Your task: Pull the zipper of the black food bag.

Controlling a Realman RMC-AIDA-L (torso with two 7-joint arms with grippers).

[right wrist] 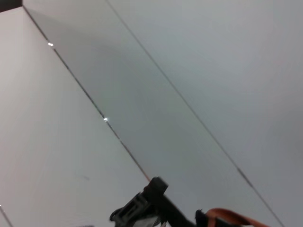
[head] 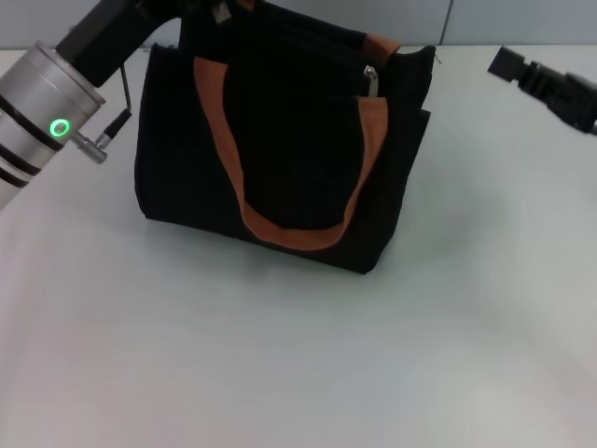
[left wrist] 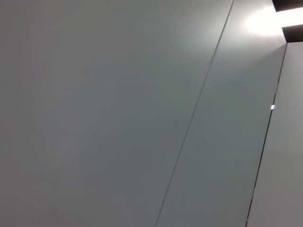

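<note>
Black fabric fills the middle of the head view: the black food bag stands upright on the white bench, an orange handle loop drooping down its near face. The zipper, a small silver pull tab, hangs at the bag's top edge toward one o'clock from the bag's centre. At eleven o'clock the left arm reaches over the bag's top corner; the left pincer itself is hidden by the frame edge and the bag, so its state cannot be told. At two o'clock the right pincer hovers over the bench, well apart from the bag; whether its jaws are apart or together cannot be told.

From the left wrist, only pale wall panels with seams appear.

From the right wrist, panels again, with the dark left pincer and a sliver of orange webbing toward six o'clock.

Judging from this, the tab is tiny and lies close to the handle, so a slightly off approach could clamp webbing instead. The bag looks soft, and pulling without a steadying hold could drag or tip it.
</note>
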